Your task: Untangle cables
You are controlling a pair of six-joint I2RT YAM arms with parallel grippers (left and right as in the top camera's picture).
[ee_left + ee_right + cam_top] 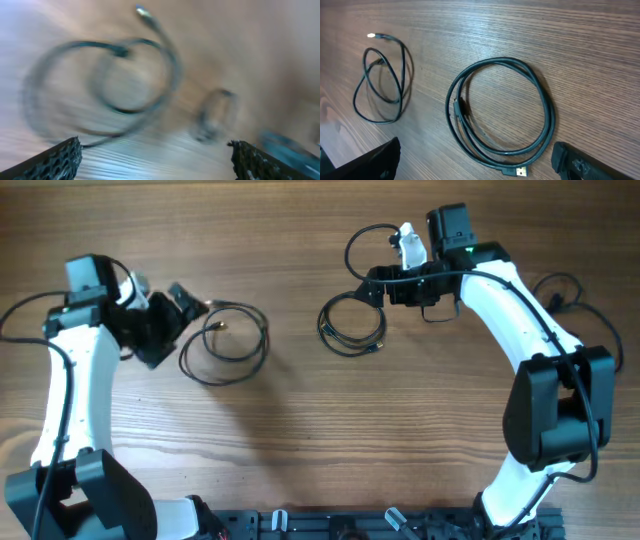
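Three thin black cables lie apart on the wooden table. The left cable [262, 345] is a loose coil just right of my left gripper [178, 332], which stands open with nothing between its fingers. The left wrist view is blurred but shows that cable [172, 65] ahead of the open gripper [155, 162]. The middle cable [325, 330] is coiled below and to the left of my right gripper [368, 288], also open. In the right wrist view this coil [502, 60] lies ahead of the open gripper [475, 167], its USB plug [520, 172] between the fingertips. Another cable [355, 102] shows further off.
Thicker black wires run along both arms, one loop [352, 242] above the middle cable, and the third thin cable lies at the right edge. The arm bases and a black rail [330, 525] sit along the near edge of the table [300, 430].
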